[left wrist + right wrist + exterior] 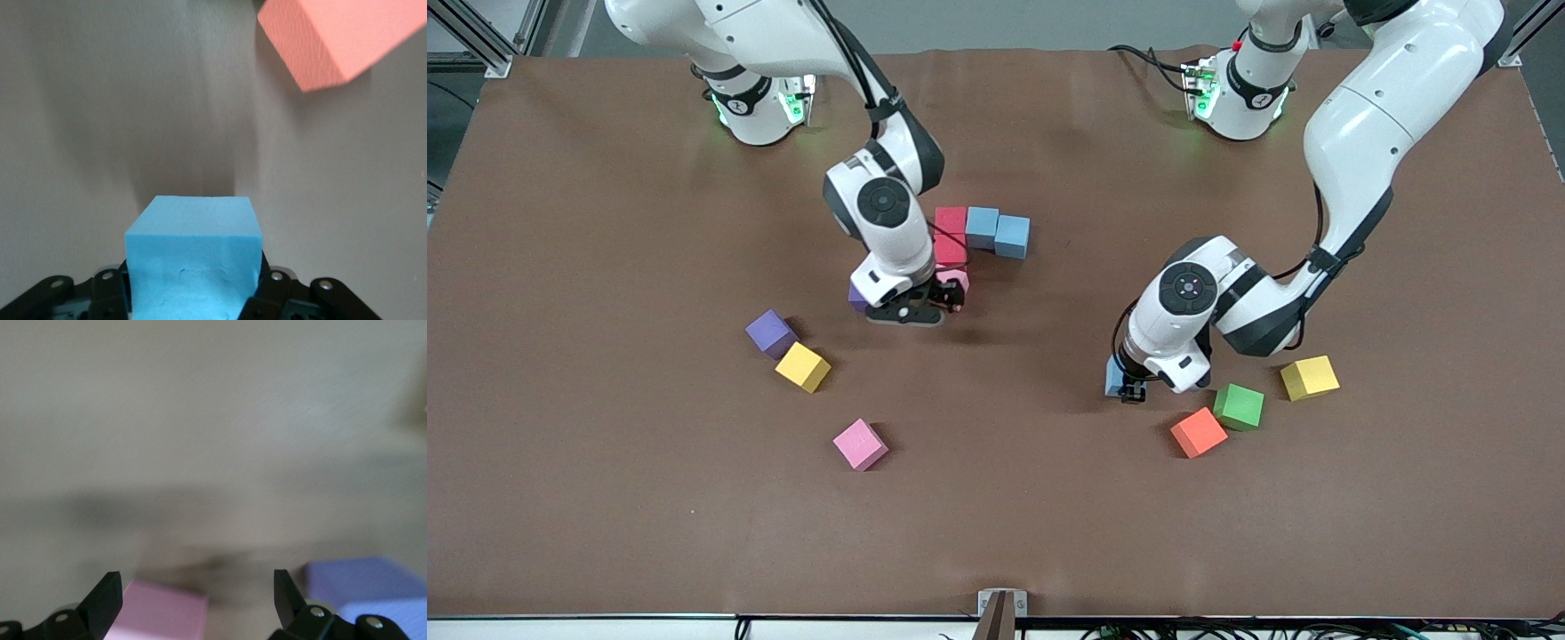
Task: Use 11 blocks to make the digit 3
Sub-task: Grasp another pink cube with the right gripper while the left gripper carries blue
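The started digit 3 lies mid-table: two red blocks (pixel 951 219) (pixel 951 250), two light blue blocks (pixel 982 227) (pixel 1012 236) and a pink block (pixel 953 280) (pixel 160 613) touching the lower red one. My right gripper (pixel 911 307) (pixel 197 593) stands open just over that pink block, holding nothing. My left gripper (pixel 1129 387) (pixel 193 293) is shut on a light blue block (pixel 1114 375) (pixel 193 260), low over the table beside the orange block (pixel 1198 432) (pixel 340 37). Loose blocks: green (pixel 1239 406), yellow (pixel 1309 377), yellow (pixel 802 366), pink (pixel 860 444).
A purple cube (pixel 857 299) (pixel 373 587) sits right beside my right gripper, partly hidden under the hand. Another purple cube (pixel 770 333) touches the yellow block toward the right arm's end. Bare brown table (pixel 996 533) stretches along the edge nearest the front camera.
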